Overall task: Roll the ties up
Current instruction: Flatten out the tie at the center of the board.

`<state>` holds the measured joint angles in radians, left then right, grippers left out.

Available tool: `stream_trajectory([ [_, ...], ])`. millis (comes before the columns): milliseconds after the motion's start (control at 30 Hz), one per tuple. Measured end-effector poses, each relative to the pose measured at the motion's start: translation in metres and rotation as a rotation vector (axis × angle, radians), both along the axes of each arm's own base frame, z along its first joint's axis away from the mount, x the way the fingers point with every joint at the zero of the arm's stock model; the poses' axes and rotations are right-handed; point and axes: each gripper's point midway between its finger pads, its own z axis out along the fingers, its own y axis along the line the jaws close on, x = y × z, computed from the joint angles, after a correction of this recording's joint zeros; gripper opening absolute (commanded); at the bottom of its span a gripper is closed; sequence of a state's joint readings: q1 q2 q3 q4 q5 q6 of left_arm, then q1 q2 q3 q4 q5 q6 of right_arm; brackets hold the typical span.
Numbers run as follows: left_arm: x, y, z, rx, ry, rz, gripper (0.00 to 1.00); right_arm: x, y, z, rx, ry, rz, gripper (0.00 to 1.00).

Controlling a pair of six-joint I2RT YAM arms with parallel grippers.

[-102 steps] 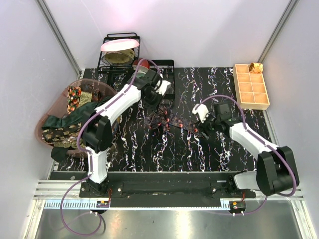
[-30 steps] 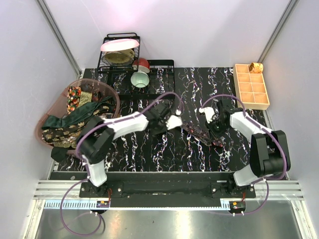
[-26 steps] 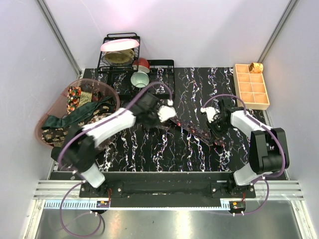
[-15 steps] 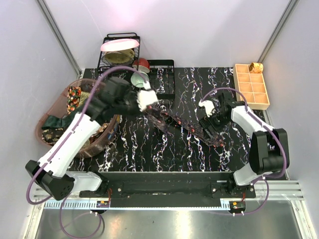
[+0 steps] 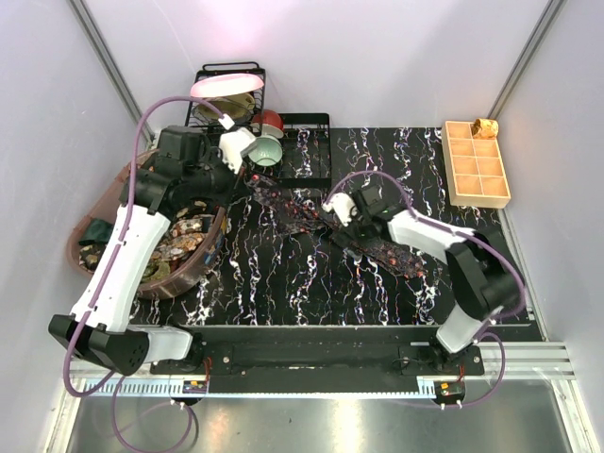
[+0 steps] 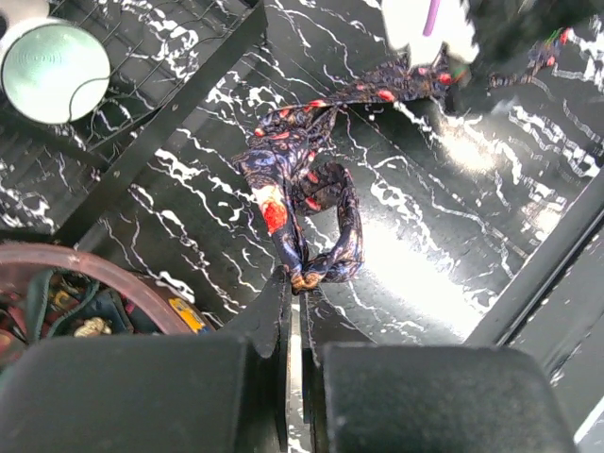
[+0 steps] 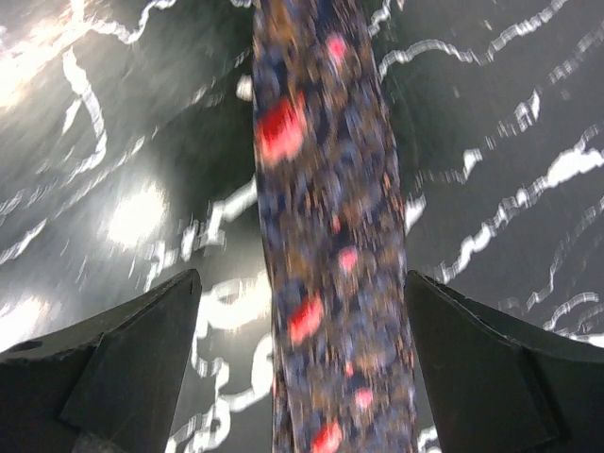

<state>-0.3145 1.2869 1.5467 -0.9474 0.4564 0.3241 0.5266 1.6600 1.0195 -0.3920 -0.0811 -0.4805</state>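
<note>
A dark tie with red dots (image 5: 311,219) stretches diagonally across the black marbled table, from near the dish rack to the right front. My left gripper (image 5: 247,172) is shut on one bunched end of it and holds that end up; in the left wrist view the tie (image 6: 304,193) loops out from the closed gripper (image 6: 300,279). My right gripper (image 5: 345,213) is open and low over the middle of the tie. In the right wrist view the tie (image 7: 330,236) runs between the spread fingers (image 7: 123,349) untouched, with the gripper (image 7: 302,326) astride it.
A brownish basket (image 5: 203,274) at the left holds other ties, green (image 5: 94,231) and gold-patterned (image 5: 179,247). A wire dish rack (image 5: 226,104), a mint bowl (image 5: 266,151) and a red cup (image 5: 273,120) stand at the back. A tan gridded tray (image 5: 477,162) is at the back right.
My left arm has lifted and swung back to the left, drawing the tie's end toward the rack and stretching it out. My right gripper has slid left along the tie to its middle.
</note>
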Motion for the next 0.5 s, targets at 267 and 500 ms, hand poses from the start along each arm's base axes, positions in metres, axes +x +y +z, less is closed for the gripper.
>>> stream_trajectory([
  [267, 0.014, 0.021, 0.009, -0.086, 0.034, 0.121, 0.0, 0.027, 0.015, -0.023, -0.078, -0.129, -0.04, 0.0],
  [500, 0.015, 0.028, 0.013, -0.096, 0.017, 0.127, 0.0, 0.014, -0.01, -0.025, -0.046, 0.02, -0.027, 0.0],
])
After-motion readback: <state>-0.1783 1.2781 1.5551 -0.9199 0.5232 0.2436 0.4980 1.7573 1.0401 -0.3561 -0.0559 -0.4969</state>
